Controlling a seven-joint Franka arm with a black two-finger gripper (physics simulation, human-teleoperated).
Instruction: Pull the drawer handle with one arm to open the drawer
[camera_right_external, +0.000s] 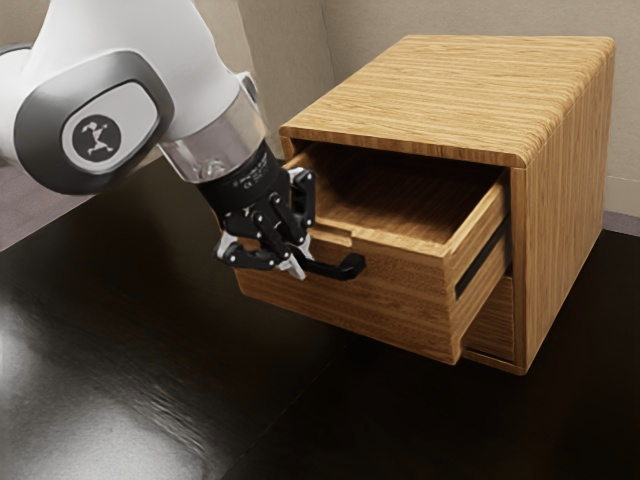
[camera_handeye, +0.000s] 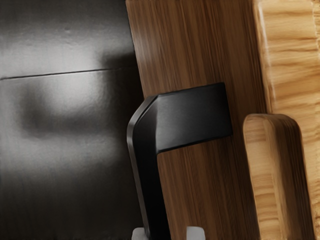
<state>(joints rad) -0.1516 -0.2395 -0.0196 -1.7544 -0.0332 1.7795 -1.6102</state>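
In the exterior view the gripper (camera_right_external: 288, 262) reaches in from the left. Its fingers are closed narrowly on the black handle (camera_right_external: 338, 268) of the drawer (camera_right_external: 400, 295), which stands well out of the cabinet (camera_right_external: 565, 190). The wrist view adds pale fingertips (camera_handeye: 140, 233) flanking the handle's bar.

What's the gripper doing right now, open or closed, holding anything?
Gripper: closed on the black drawer handle, with the drawer pulled partly out of the wooden cabinet.
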